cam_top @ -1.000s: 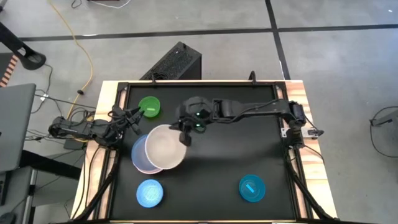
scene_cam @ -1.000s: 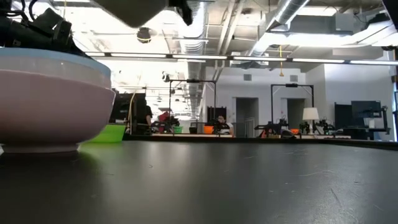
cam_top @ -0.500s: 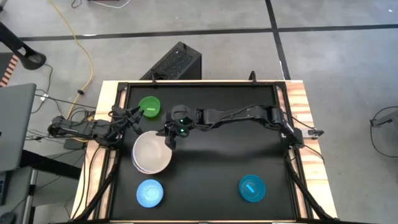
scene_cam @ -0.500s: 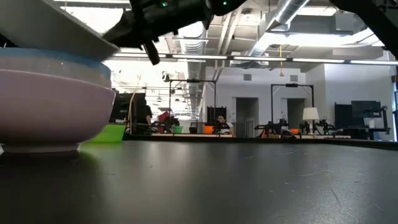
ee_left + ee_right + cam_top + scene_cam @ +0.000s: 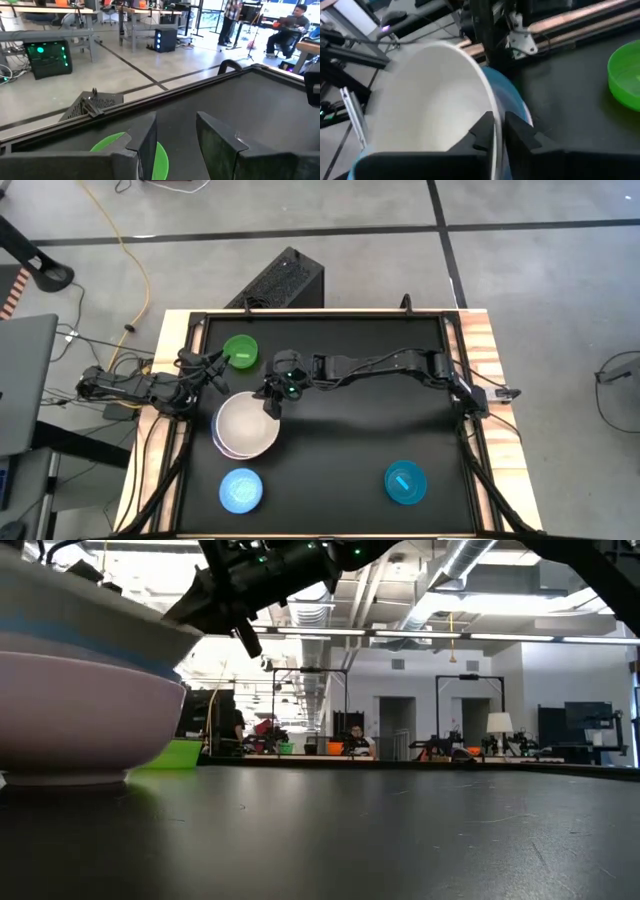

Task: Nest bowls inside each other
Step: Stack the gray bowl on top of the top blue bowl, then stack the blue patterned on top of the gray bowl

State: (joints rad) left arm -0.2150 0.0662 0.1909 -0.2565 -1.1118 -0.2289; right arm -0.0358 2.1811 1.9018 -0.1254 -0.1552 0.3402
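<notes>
A black mat (image 5: 360, 430) covered the table, with grey concrete floor around it and an open workshop of benches beyond. Near the mat's left side stood the stack (image 5: 246, 426) — a pink bowl (image 5: 80, 710) at the bottom, a blue bowl (image 5: 512, 97) above it, and the white bowl (image 5: 430, 105) on top, its rim tilted in the low view and not yet settled.

The right gripper (image 5: 272, 397) was at the white bowl's rim on the side toward the mat's middle, its fingers pinching the wall, one inside and one outside. To finish well, it seemed best to let the bowl level itself, spread the fingers only slightly, then lift straight up so the rim was not dragged.

The left gripper (image 5: 218, 365) waited beside the green bowl (image 5: 241, 351), jaws parted and empty.

Counted: three visible bowls stacked, three loose — green, light blue bowl (image 5: 240, 490), teal bowl (image 5: 405, 482) — and two grippers.
</notes>
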